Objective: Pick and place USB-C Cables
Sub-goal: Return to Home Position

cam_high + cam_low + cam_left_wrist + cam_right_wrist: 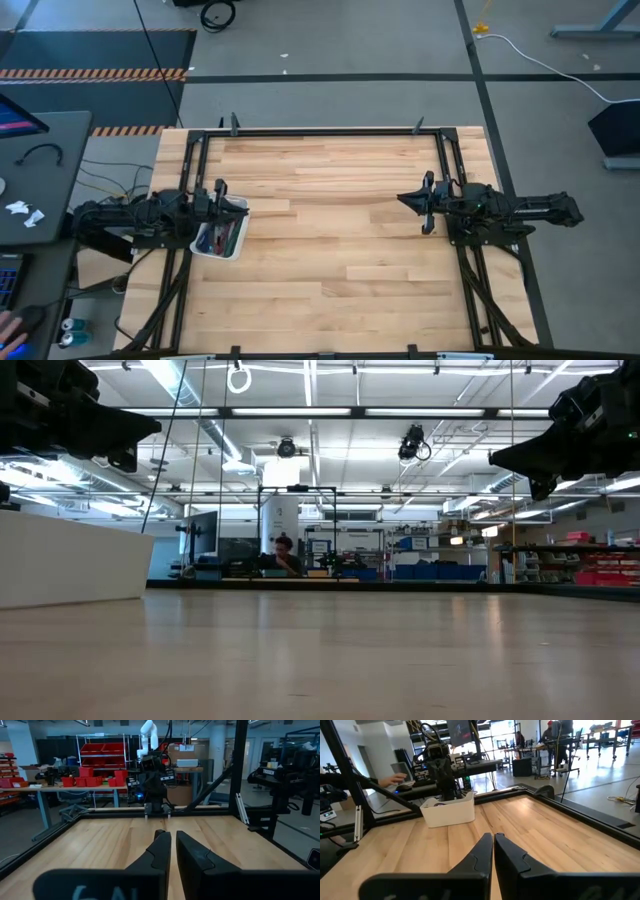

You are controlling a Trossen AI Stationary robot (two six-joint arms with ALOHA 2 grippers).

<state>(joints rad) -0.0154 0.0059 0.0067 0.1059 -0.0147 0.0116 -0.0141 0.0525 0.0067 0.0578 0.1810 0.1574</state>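
The USB-C cables lie as a heap of red, teal and dark bundles inside a white rectangular tray at the table's left side. The tray stands flat on the wood; the right wrist view shows its white wall. My left gripper hangs above the tray's far right corner, fingers shut and empty. My right gripper hovers over the right half of the table, pointing toward the tray, shut and empty. Both are raised well off the table in the low view.
Bare wooden table stretches between the two arms. A black frame runs along the far edge and both sides. In the low view the tray's wall fills the left. A person sits far behind the table.
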